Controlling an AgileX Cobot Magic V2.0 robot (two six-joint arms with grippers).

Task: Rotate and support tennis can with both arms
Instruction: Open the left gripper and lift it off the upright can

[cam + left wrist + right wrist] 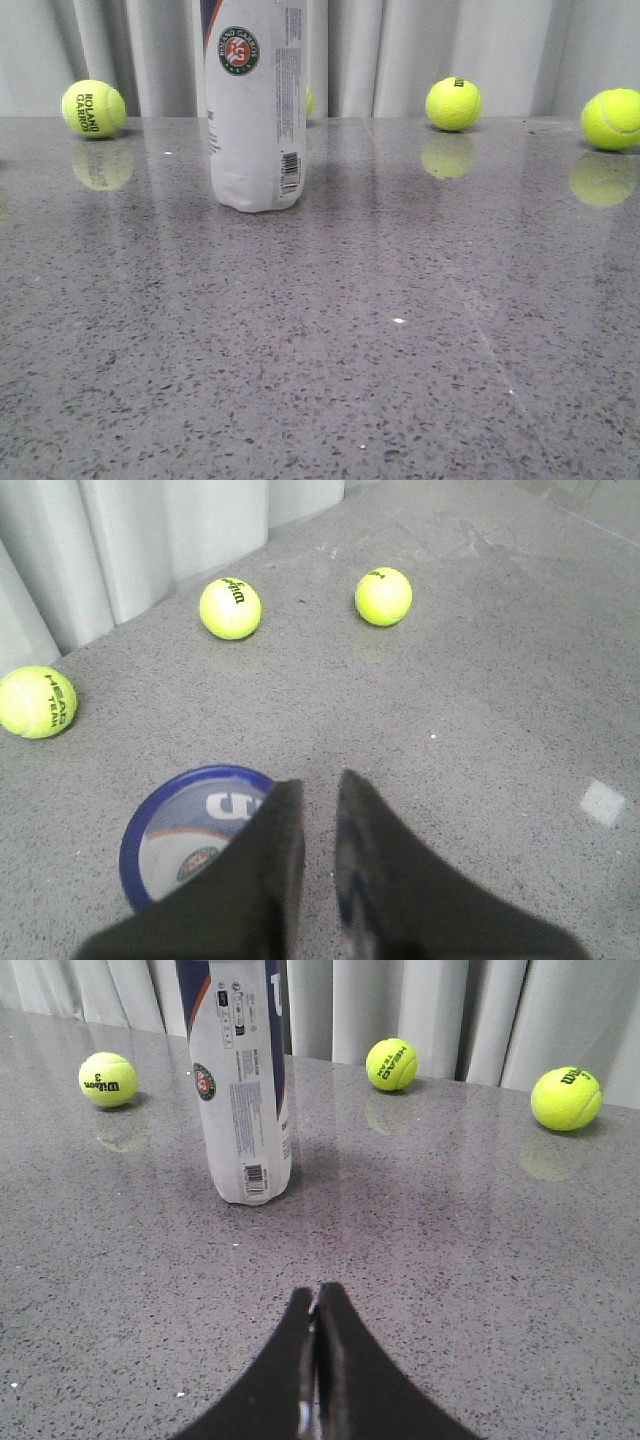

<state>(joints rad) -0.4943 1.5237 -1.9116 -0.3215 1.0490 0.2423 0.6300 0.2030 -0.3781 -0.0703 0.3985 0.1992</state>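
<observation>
The tennis can stood upright on the grey speckled tabletop, left of centre in the front view, its smooth white base down and its round logo facing the camera. Yellow tennis balls lay scattered well apart behind it, near the pale curtain.

The left end effector hung directly above the can's blue lid, its two black fingers slightly parted with a narrow gap between them, grasping nothing. Whether they touched the lid could not be told from that view. The right end effector was clenched, fingers pressed together on nothing, low over the tabletop and well short of the can, which it faced head-on.

The main risk, as I judged it, was the can's shape: tall and narrow (and probably light), it would tip easily. A push from above that landed off-centre on the lid, or a sideways nudge from the closed right fingers, could topple it and send it rolling among the balls before either arm had a secure hold.
</observation>
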